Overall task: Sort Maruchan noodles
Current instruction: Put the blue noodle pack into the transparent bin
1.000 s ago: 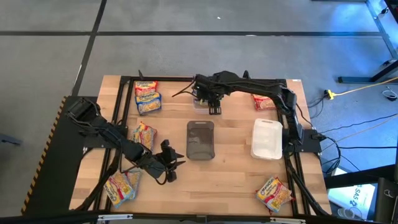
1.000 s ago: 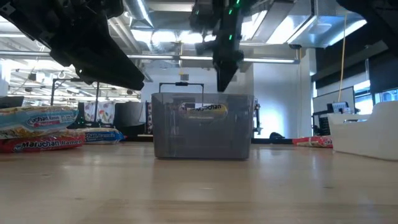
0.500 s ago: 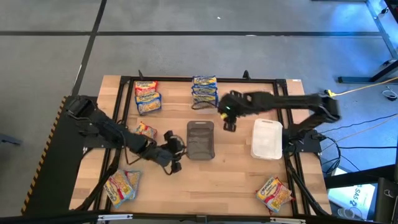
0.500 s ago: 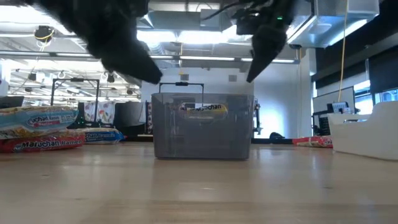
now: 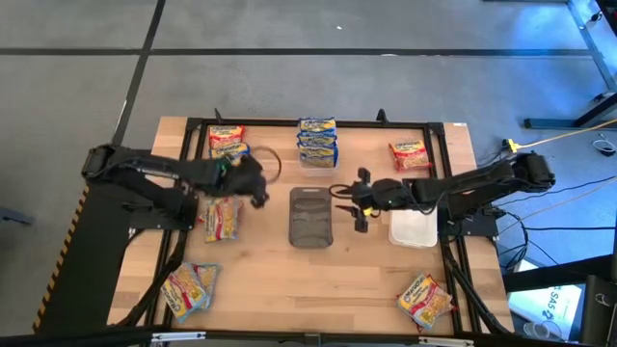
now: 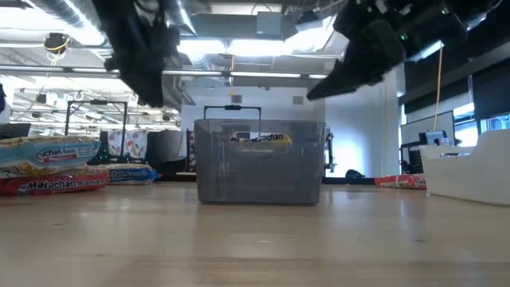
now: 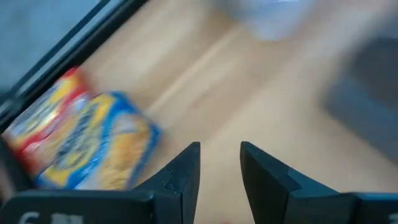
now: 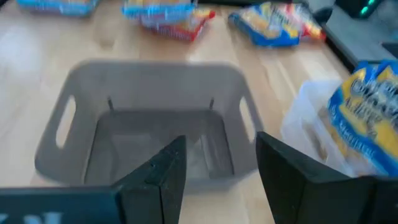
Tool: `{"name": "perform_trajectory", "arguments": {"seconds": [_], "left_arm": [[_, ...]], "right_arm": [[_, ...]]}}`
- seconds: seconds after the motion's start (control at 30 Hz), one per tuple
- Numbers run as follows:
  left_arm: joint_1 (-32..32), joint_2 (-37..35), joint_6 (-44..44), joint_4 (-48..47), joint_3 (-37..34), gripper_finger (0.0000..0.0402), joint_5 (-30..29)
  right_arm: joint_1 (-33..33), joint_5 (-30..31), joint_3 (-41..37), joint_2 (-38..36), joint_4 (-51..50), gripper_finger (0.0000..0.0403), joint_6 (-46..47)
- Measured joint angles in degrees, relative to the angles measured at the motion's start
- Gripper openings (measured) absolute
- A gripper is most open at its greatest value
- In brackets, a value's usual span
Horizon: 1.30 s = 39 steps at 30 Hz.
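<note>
Maruchan noodles (image 5: pixel 317 140) lie spread round the table (image 5: pixel 366 289), none of them in either gripper. A blue-labelled stack sits at the far edge in the middle, with a second stack (image 5: pixel 227 145) at the far left corner. A red-accented packet (image 5: pixel 409 154) is at the far right, overlapping packets lie left of the dark plastic basket (image 5: pixel 310 217), and there is a small heap at each near corner. They are flat, glossy yellow packets.

Both arms have swung across the table in the last second. The right arm, which hung over the far middle and covered the blue stack, has pulled back, so that stack now shows whole. Its right gripper (image 8: pixel 221 149) hovers between the basket and the clear plastic tub (image 5: pixel 413 226), fingers apart and empty. The left gripper (image 7: pixel 219 152) has come up from the near left to a spot beside the far left stack, with a narrow gap between its fingers and nothing in it.

Sorting looks well under way. The basket seems empty from above, though the level view shows a label through its plastic wall, which may belong to a packet behind it.
</note>
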Motion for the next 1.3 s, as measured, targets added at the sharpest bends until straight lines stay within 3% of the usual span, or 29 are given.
{"name": "perform_trajectory", "arguments": {"seconds": [0.3, 0.53, 0.83, 1.3], "left_arm": [[22.1, 5.4, 1.3, -3.4, -4.1, 0.0108, 0.3], [29.9, 13.8, 4.8, -1.1, -4.9, 0.0108, -0.3], [28.4, 19.5, 8.0, 2.8, -4.8, 0.0108, 1.8], [13.9, 17.3, 11.0, 11.7, -4.5, 0.0108, 12.5]], "right_arm": [[-0.1, -1.0, -1.2, 0.0, -0.6, 0.0166, 0.3], [-0.1, -3.0, -1.2, 0.0, 0.1, 0.0166, 1.6], [-0.1, -3.1, -1.2, 0.1, -0.4, 0.0166, 2.8], [-0.1, -3.1, -1.1, 0.1, 0.5, 0.0166, 1.4]]}}
